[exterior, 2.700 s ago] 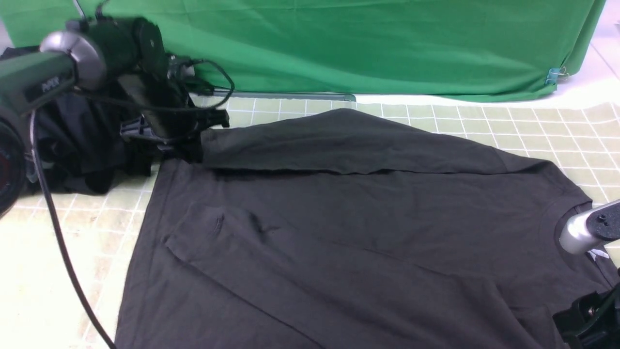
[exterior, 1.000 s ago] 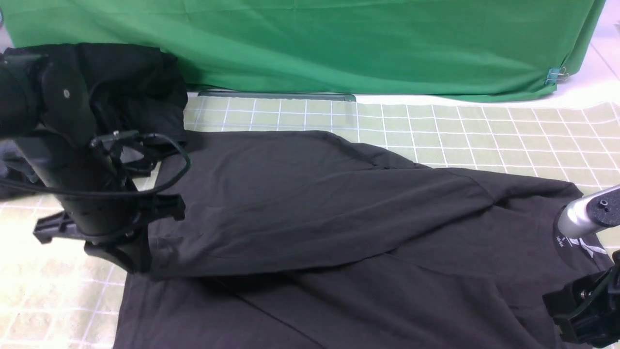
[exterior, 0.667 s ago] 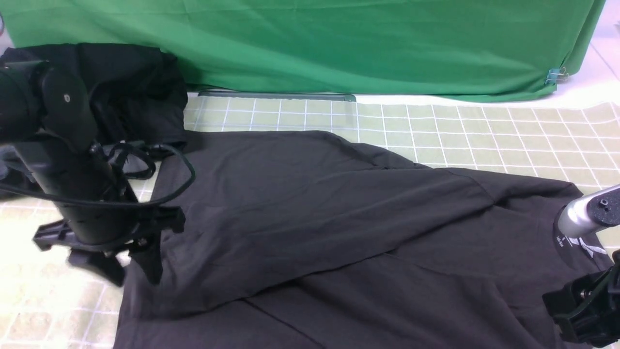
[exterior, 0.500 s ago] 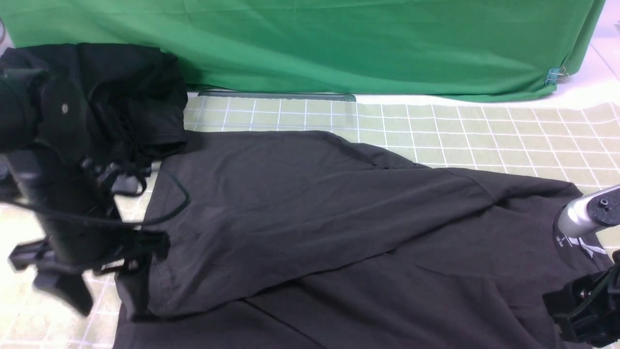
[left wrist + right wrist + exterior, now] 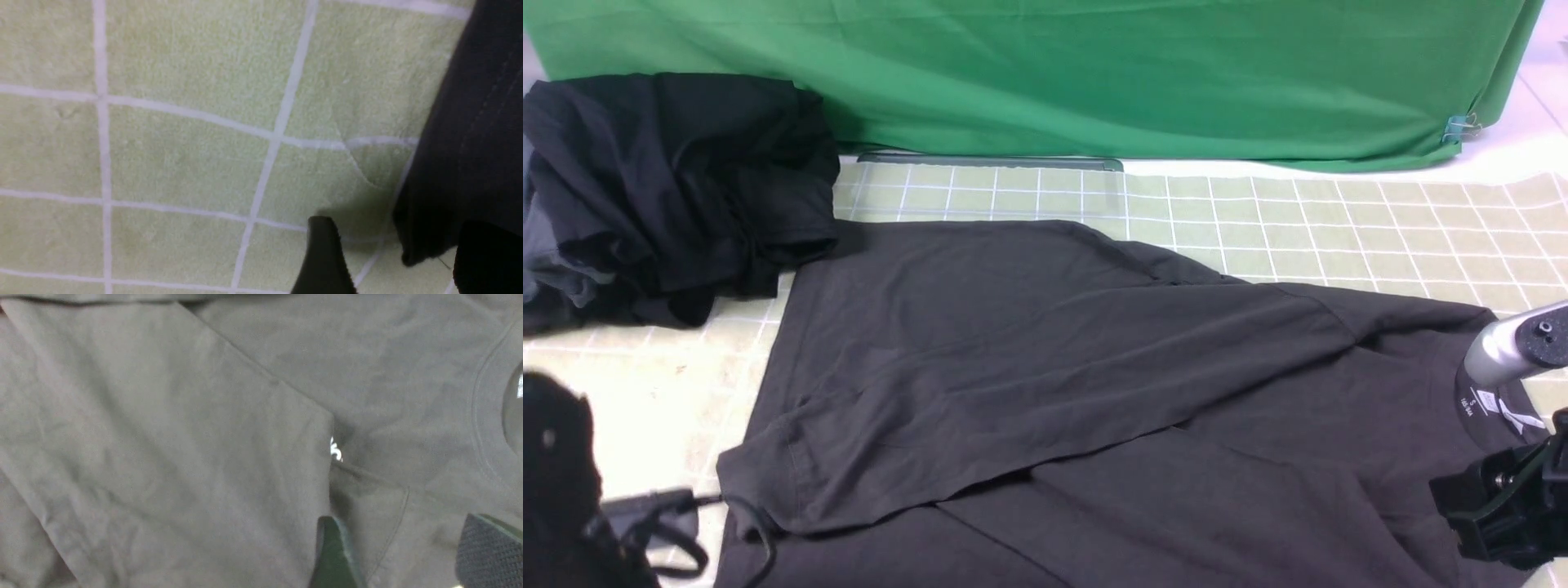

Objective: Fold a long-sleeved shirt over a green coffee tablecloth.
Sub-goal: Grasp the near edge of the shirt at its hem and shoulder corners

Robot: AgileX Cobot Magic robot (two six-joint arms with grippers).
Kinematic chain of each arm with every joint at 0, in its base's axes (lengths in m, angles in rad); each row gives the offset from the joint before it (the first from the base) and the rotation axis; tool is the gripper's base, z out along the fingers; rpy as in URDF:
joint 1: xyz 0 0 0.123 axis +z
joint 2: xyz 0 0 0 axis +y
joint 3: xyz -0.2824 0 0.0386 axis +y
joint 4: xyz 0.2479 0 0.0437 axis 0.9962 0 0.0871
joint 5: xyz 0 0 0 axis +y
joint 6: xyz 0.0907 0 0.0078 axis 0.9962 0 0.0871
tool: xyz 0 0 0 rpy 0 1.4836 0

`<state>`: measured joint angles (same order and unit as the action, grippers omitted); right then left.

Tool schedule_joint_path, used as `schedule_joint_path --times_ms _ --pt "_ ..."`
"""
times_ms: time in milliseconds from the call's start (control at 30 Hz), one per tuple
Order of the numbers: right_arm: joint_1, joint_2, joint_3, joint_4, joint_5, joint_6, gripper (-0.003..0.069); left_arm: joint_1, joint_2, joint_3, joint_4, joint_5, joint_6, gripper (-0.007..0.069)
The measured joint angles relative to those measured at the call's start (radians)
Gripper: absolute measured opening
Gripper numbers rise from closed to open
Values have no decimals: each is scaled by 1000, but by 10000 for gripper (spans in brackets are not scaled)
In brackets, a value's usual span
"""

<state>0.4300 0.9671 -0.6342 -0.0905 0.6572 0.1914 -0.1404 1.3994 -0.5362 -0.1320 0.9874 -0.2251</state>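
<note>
The charcoal long-sleeved shirt [image 5: 1054, 384] lies on the pale yellow-green gridded tablecloth [image 5: 1339, 220], collar [image 5: 1486, 408] to the right, its far half folded over toward the front. My left gripper [image 5: 398, 261] is open and low over the tablecloth [image 5: 184, 155], with the shirt's hem corner [image 5: 470, 143] just beyond its fingertips [image 5: 325, 257]; nothing is held. In the front view both arms show, the left at the bottom-left corner and the right at the right edge. My right gripper [image 5: 402, 555] hangs open above the shirt's chest [image 5: 184, 437], near the collar seam [image 5: 480, 437]; a speck of white print [image 5: 336, 451] peeks out from under a fold.
A black bundle of garments [image 5: 678, 188] sits at the back left, touching the shirt's far corner. A bright green sheet [image 5: 1094, 73] hangs behind, pinned by a blue clip [image 5: 1454, 126]. The left arm's cable [image 5: 743, 523] trails over the shirt's near-left hem.
My left gripper carried the shirt's far edge toward the front, let it go and drew back to the bottom-left corner. The folded flap now lies flat. The right arm has hardly moved.
</note>
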Motion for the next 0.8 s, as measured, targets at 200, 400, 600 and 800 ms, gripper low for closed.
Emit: schedule_joint_path --times_ms 200,400,600,800 --pt "0 0 0 0 -13 1 388 0 0 16 -5 -17 9 402" --pt "0 0 0 0 -14 5 388 0 0 17 -29 -16 50 371" --pt "0 0 0 0 -14 13 388 0 -1 17 -34 -16 54 336" --pt "0 0 0 0 -22 23 388 -79 -2 17 -15 -66 53 330"
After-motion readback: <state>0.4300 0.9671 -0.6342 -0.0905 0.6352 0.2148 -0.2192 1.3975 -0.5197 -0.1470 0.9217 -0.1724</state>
